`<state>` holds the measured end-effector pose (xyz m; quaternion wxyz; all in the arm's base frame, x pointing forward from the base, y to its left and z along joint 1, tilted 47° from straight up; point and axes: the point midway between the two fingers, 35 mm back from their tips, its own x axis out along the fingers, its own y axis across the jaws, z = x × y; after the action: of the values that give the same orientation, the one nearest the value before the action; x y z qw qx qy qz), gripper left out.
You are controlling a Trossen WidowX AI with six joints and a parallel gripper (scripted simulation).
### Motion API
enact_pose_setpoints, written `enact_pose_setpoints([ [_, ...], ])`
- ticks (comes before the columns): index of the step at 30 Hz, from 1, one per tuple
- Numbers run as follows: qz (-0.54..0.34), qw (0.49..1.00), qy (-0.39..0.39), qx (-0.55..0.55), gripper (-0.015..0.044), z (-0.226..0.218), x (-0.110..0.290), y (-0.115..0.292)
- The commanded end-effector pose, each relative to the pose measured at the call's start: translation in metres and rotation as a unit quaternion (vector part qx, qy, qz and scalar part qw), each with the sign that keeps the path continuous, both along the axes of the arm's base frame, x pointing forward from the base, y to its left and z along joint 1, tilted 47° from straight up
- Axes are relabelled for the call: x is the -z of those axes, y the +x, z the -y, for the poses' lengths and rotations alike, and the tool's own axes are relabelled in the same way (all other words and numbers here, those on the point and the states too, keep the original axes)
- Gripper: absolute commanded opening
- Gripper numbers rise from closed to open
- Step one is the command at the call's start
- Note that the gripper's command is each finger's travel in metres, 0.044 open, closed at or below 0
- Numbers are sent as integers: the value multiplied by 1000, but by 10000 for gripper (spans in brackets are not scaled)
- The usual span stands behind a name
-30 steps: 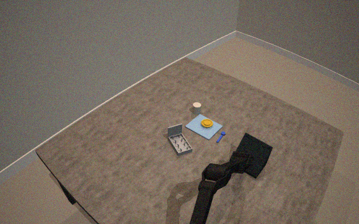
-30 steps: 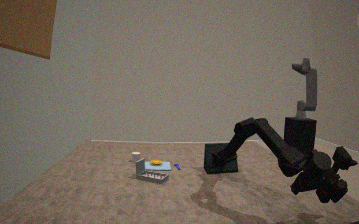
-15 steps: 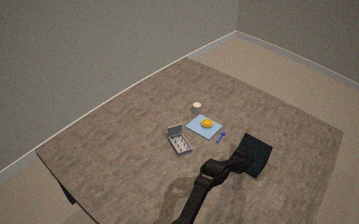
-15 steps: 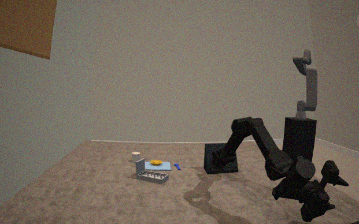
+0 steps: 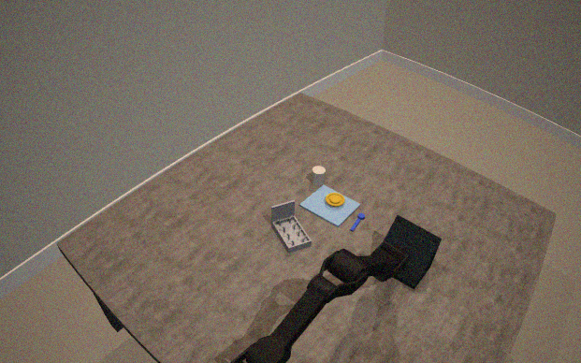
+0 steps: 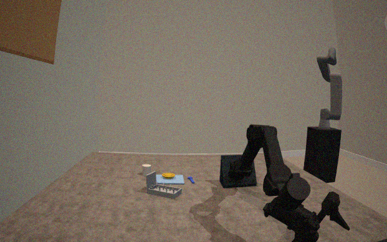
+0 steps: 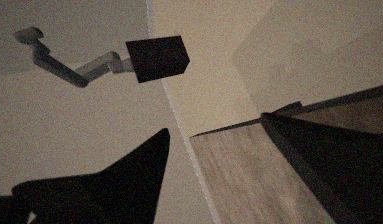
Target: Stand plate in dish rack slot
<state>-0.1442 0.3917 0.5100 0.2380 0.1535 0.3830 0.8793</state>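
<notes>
The yellow plate [image 5: 335,199] [image 6: 168,175] lies flat on a light blue mat [image 5: 324,211] [image 6: 179,180] near the middle of the table. The grey dish rack [image 5: 291,231] [image 6: 162,189] stands just left of the mat, with a raised back panel and small pegs. My black arm reaches from its base box [image 5: 413,250] [image 6: 228,165] toward the table's near side, far from plate and rack. My gripper [image 7: 213,125] [image 6: 340,218] is open and empty, low by the table's edge, pointing away from the objects.
A white cup [image 5: 318,174] [image 6: 146,169] stands behind the mat. A small blue utensil [image 5: 357,222] [image 6: 191,179] lies right of the mat. A second grey arm on a black pedestal [image 6: 321,153] [image 7: 157,57] stands off the table to the right.
</notes>
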Motion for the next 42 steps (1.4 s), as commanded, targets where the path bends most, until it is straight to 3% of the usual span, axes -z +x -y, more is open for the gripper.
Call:
enact_pose_setpoints([
  [1,16,997,16,69,400,-14,5,41],
  [12,62,970,47,232,400,-32,16,150],
  [26,78,942,35,325,400,-28,27,225],
  [33,115,919,20,377,400,-25,49,276],
  [42,156,869,-48,466,400,3,99,376],
])
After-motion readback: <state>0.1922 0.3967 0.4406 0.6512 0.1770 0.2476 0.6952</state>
